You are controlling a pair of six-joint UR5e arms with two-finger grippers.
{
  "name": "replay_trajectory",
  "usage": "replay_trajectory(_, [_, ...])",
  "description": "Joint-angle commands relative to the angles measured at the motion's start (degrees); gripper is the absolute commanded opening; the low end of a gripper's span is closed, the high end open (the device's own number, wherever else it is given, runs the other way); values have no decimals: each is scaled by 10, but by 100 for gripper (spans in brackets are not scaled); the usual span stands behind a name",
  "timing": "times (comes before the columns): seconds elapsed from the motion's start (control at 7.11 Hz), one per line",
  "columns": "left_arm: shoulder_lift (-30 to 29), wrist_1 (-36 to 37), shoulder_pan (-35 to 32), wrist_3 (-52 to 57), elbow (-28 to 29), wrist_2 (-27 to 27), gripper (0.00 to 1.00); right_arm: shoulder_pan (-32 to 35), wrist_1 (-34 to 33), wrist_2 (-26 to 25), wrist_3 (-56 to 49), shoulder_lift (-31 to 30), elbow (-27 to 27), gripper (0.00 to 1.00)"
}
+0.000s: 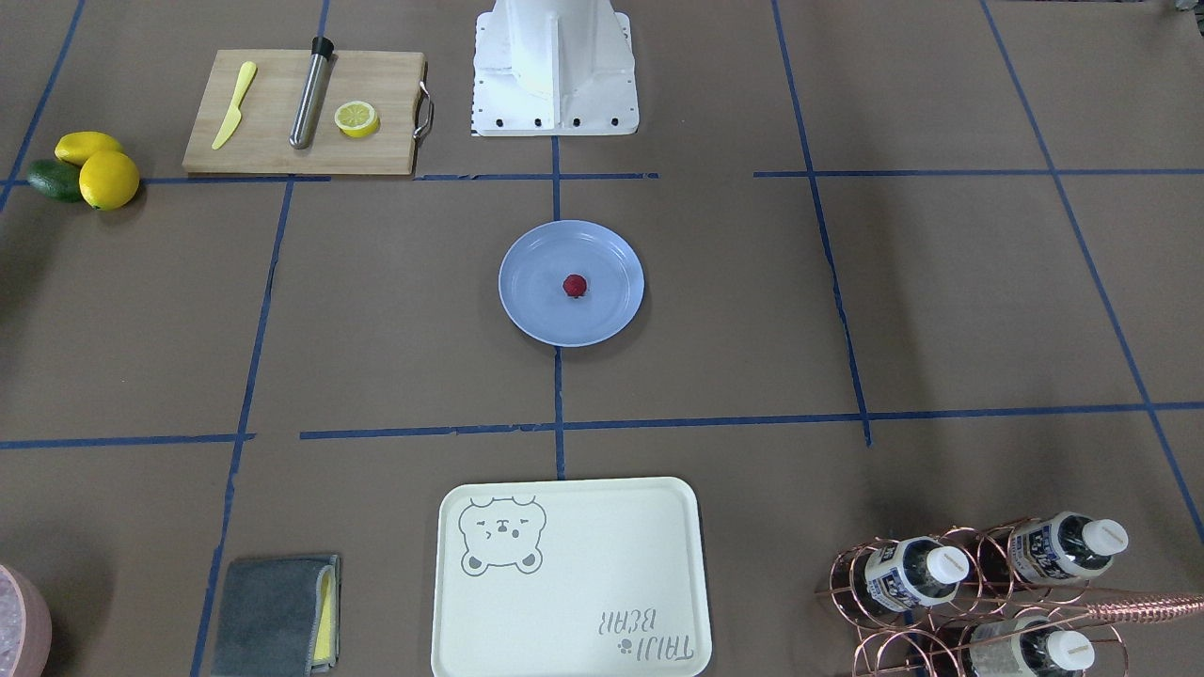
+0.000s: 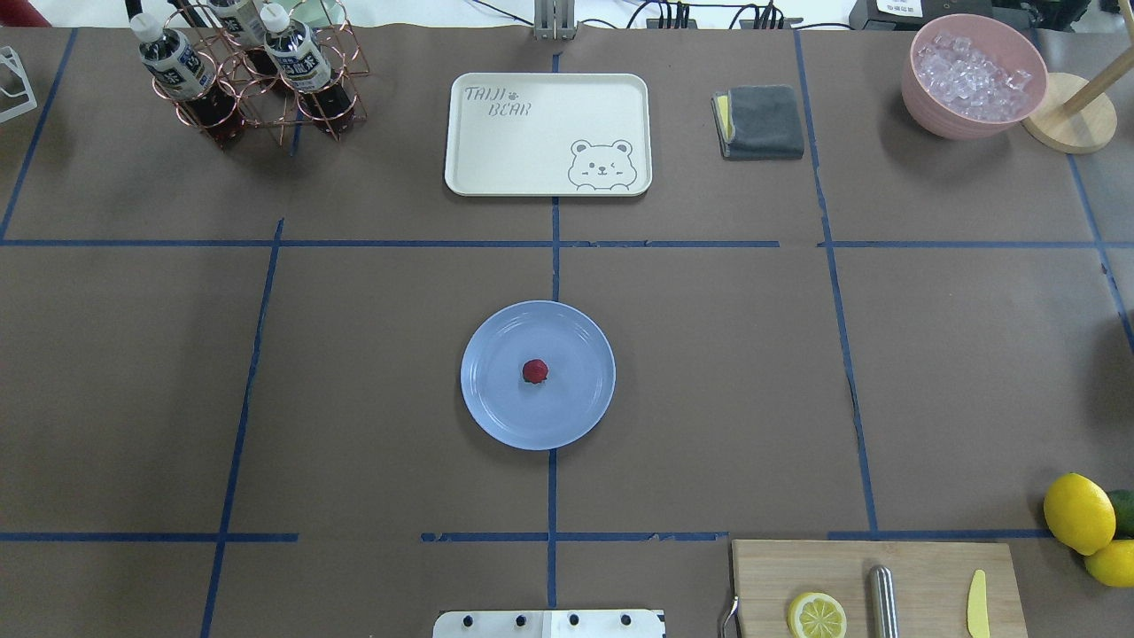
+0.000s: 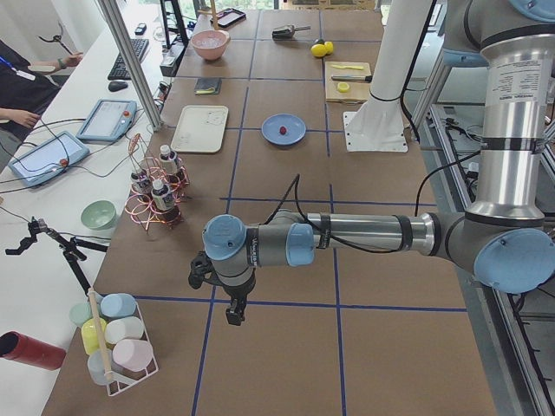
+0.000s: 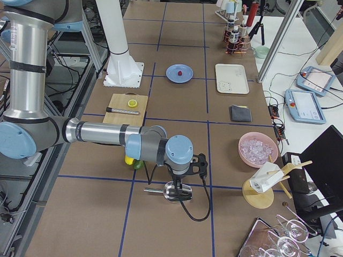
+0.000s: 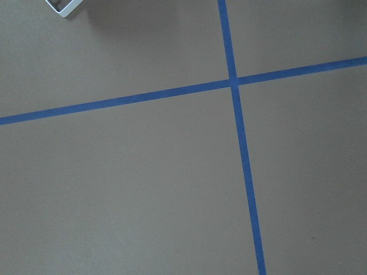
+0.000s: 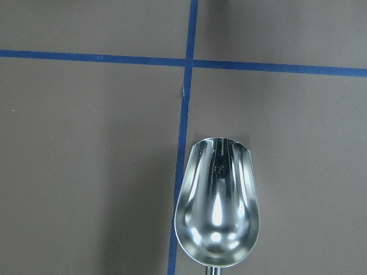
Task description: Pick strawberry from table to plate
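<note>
1. The strawberry (image 1: 575, 285) lay near the middle of the plate (image 1: 536, 310), resting on its floor and well clear of the rim. The shallow dish probably kept the round berry from rolling away.
2. The plate sat on the surface (image 1: 752, 310) over the central tape line, between two cross lines, straight in front of the robot's base. Either arm could likely reach that spot equally well.
3. The left hand (image 3: 234, 314) hung pointing down over bare surface at the robot's left end, well apart from the plate. It showed only in a side view, so whether it was released or clenched could not be told. Its wrist camera saw only tape lines.
4. The right hand (image 4: 179, 188) hung likewise at the opposite end, over a metal scoop (image 6: 217, 203) lying on the surface. Its state could not be told either.
5. Judgement: with the berry on the plate and both arms parked at the ends, the task appeared finished.
6. The tray (image 1: 583, 583) and cutting board (image 1: 273, 141) stood well apart from the plate, leaving open room around it.
</note>
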Motion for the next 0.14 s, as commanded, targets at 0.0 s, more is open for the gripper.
replay_trajectory(0.0, [-1, 0, 0, 0, -1, 0, 100, 0, 0, 0, 0, 2, 0, 100])
